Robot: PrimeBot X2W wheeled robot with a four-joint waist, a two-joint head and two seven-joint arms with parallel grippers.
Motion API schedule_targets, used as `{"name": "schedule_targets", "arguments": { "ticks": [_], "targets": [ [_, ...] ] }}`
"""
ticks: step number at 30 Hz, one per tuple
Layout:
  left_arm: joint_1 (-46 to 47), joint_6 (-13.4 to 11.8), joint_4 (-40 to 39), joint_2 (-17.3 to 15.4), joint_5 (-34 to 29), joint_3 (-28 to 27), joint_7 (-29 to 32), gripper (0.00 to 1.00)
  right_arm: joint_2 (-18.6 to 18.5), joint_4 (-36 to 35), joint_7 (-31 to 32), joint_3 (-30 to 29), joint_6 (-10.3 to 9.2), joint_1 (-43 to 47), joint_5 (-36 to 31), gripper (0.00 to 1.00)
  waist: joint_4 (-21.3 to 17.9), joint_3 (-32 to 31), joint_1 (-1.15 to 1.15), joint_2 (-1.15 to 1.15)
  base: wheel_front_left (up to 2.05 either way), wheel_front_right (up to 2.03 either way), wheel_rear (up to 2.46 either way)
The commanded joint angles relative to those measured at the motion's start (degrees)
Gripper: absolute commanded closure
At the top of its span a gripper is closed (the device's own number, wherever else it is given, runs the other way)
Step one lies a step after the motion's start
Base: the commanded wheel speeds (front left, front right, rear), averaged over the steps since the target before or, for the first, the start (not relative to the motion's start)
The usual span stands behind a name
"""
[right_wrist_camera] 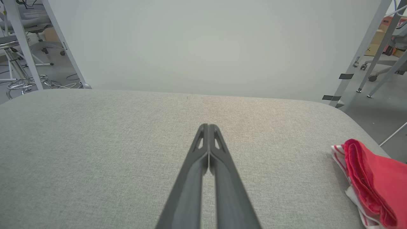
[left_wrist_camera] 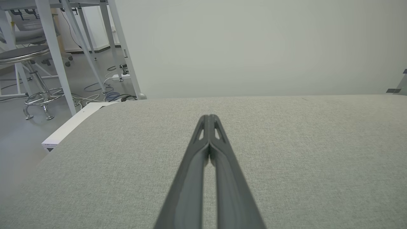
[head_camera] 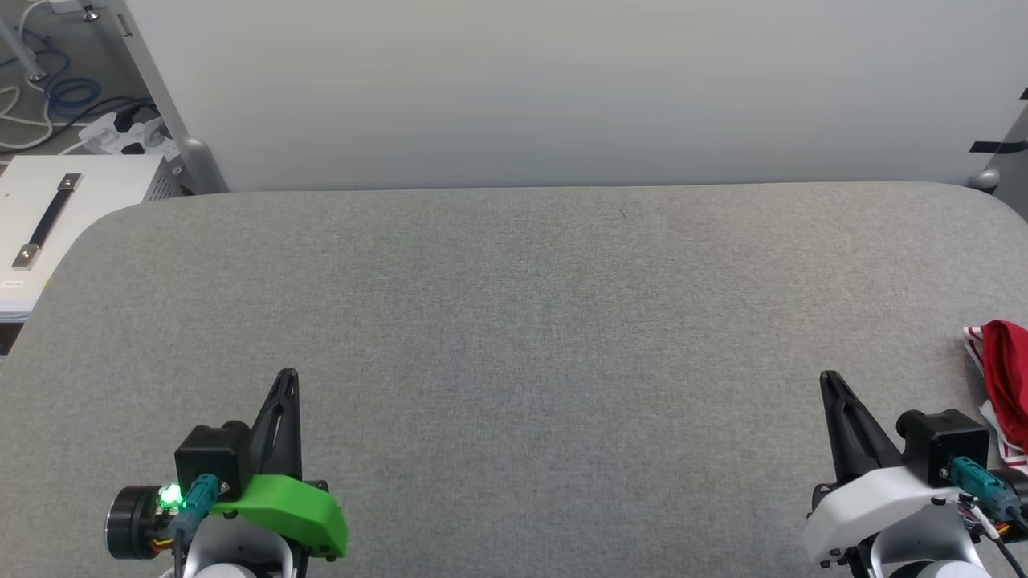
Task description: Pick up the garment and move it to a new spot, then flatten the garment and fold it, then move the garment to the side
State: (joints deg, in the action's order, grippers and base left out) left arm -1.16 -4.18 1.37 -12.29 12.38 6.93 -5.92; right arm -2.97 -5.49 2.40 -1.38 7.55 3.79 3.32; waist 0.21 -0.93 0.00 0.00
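The garment (head_camera: 1005,377) lies bunched at the table's right edge, red with a strip of red-and-white striped trim; the right wrist view has the garment (right_wrist_camera: 370,178) at its lower right. My right gripper (head_camera: 827,379) hovers shut just left of it, its dark fingers pressed together and holding nothing, and in its own view the right gripper (right_wrist_camera: 208,127) points over bare cloth. My left gripper (head_camera: 289,376) is shut at the lower left, far from the jersey, and the left gripper (left_wrist_camera: 209,117) likewise points across bare grey fabric.
The grey fabric table (head_camera: 514,321) spans the view, with a pale wall panel (head_camera: 562,88) behind it. A white box with a dark handle (head_camera: 48,225) sits off the left corner, beside cables and a power strip (head_camera: 120,132). A stool (left_wrist_camera: 28,73) and white frame legs stand on the floor.
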Motion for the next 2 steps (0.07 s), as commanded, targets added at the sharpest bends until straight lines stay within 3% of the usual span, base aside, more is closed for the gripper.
{"name": "schedule_targets", "arguments": {
  "ticks": [1,2],
  "targets": [
    [0.7,0.5,-0.2,0.9,-1.1,-0.6,0.3,1.00,0.1,0.5,-0.6,0.3,-0.04,-1.1,-0.5,1.00,0.0,0.0,0.00,0.00,0.00,0.00,0.00],
    [0.7,0.6,-0.2,1.0,-1.3,-0.7,0.4,1.00,0.1,0.6,-0.6,0.3,-0.04,-1.1,-0.5,1.00,0.0,0.0,0.00,0.00,0.00,0.00,0.00]
  ]
}}
